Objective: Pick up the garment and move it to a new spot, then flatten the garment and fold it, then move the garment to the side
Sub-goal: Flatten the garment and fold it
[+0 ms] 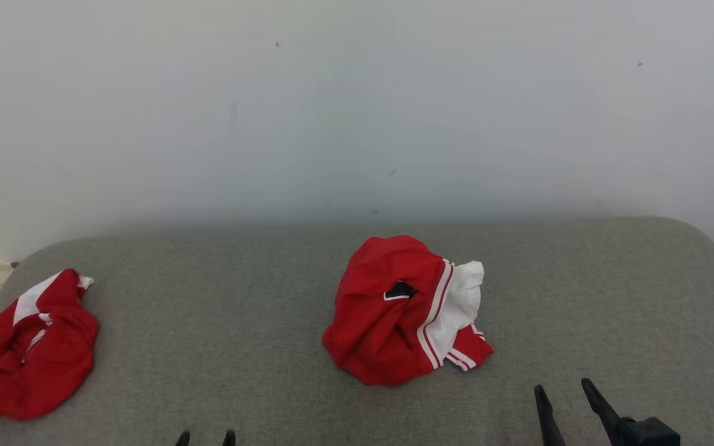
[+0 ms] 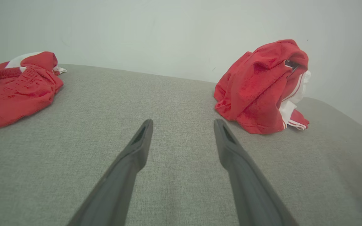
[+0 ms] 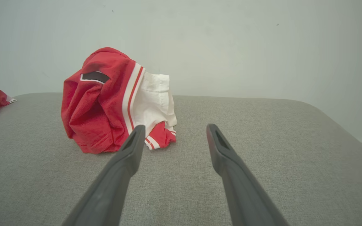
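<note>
While hanging low at the near edge of the grey desk (image 1: pixel 239 322), both spread wide and empty: left tool (image 1: pixel 205 437), right tool (image 1: pixel 563 387). Farther in, mid-desk: crumpled red-and-white sports garment (image 1: pixel 394 316), heaped, no clear long axis, lying ahead-left of the right tool, likely the nearer. Far left, well apart: second red garment (image 1: pixel 22 353).

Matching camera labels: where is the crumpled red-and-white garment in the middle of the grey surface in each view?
Head view: the crumpled garment sits just right of centre on the grey surface.
Left wrist view: garment upper right, beyond the open left gripper.
Right wrist view: garment left of centre, white panel showing, beyond the open right gripper.
Shared landmark: the second red garment, at the left edge in all three.
</note>
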